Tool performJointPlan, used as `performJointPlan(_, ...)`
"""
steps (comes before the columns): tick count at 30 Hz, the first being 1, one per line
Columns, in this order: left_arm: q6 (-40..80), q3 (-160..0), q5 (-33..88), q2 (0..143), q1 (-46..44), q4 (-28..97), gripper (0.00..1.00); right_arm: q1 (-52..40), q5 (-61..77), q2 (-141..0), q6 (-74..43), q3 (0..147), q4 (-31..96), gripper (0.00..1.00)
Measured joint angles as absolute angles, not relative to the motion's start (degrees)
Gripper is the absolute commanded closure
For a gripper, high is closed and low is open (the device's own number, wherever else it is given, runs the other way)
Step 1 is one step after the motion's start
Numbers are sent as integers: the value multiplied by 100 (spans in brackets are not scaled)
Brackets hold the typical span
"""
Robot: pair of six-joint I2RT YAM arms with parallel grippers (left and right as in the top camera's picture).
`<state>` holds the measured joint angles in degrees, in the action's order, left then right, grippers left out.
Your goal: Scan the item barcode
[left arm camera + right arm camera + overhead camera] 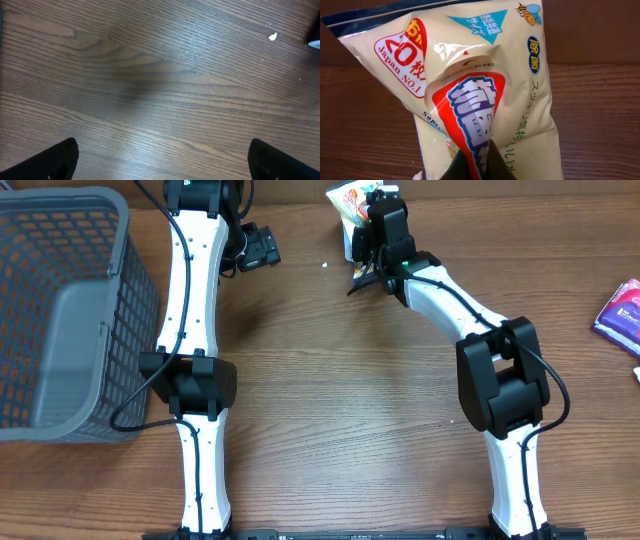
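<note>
Item: printed pouch (485,90), upper centre of the overhead frame, pinched in our right gripper (475,167).
Our left gripper (162,160) gapes wide over the table (150,75); we see a scanner behind the pouch but no barcode, so we judge pickup done, scanning outstanding.

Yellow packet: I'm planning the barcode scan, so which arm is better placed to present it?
Right. The right gripper has its fingers shut on the yellow packet, so it could probably turn it. The left gripper hangs open over the table, holding nothing.
</note>
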<state>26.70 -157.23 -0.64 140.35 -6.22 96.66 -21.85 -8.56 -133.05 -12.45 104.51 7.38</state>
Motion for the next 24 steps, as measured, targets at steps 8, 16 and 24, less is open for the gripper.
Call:
performJointPlan(8, 2668, -15723, -64, 14035, -622, 9666, 0, -2185, -1337, -13305, -1306, 10451, 561, 96)
performJointPlan(16, 2668, -15723, -64, 14035, -622, 9668, 1, -2143, -1634, -12936, -1310, 10451, 620, 96)
performJointPlan(24, 2670, -15723, -60, 14035, -622, 9668, 1, -869, -2679, -11686, -1444, 10481, 2010, 96)
